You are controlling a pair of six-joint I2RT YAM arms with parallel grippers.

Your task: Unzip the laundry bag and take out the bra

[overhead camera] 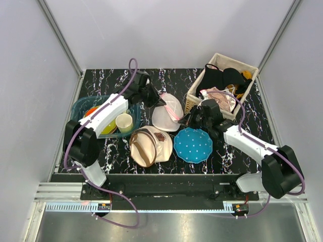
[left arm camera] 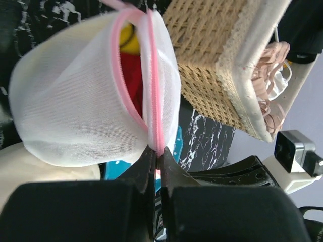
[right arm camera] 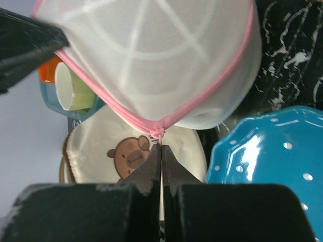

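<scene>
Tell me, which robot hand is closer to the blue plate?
Right. The right gripper is just behind the blue plate, jaws pinching the laundry bag. The left gripper holds the bag's far side, farther off.

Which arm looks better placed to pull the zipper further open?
Probably left: the left gripper pinches the pink zipper where its open edges meet on the laundry bag; the right gripper clamps its corner tab.

We record one black tabletop with white marble veining (overhead camera: 106,78). On it:
- a teal translucent plastic bin (overhead camera: 78,104), left of frame
- a round beige canvas bag with brown straps (overhead camera: 151,146), lower centre
- a blue scalloped plate with white dots (overhead camera: 193,145), just right of the canvas bag
- a rectangular woven basket with cream liner (overhead camera: 233,58), upper right

Whether the white mesh laundry bag (overhead camera: 166,119) at centre touches the top, we cannot tell.
</scene>
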